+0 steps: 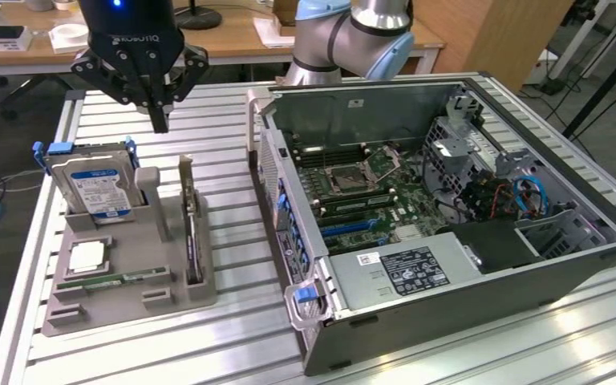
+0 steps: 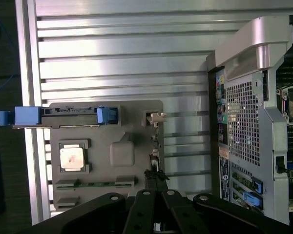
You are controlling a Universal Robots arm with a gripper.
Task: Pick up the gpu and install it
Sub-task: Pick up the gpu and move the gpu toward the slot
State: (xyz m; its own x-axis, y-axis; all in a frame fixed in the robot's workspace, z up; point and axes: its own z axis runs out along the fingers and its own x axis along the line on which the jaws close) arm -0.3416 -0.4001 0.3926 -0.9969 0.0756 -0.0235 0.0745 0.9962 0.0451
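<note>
Hand [image 1: 160, 120] pinched shut, empty, hovering over gpu [image 1: 192, 233] (upright in grey holder [image 1: 126, 309]), open computer case [image 1: 480, 301] beside.

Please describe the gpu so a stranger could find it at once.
Find the grey holder tray beside the open computer case. The gpu stands on edge in the slot nearest the case, thin, unlike the wide hard drive with its blue-white label.

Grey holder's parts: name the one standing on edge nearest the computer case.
The gpu, the thin card upright in the holder on its side toward the case. The hard drive stands farther off; the processor and memory stick lie flat.
</note>
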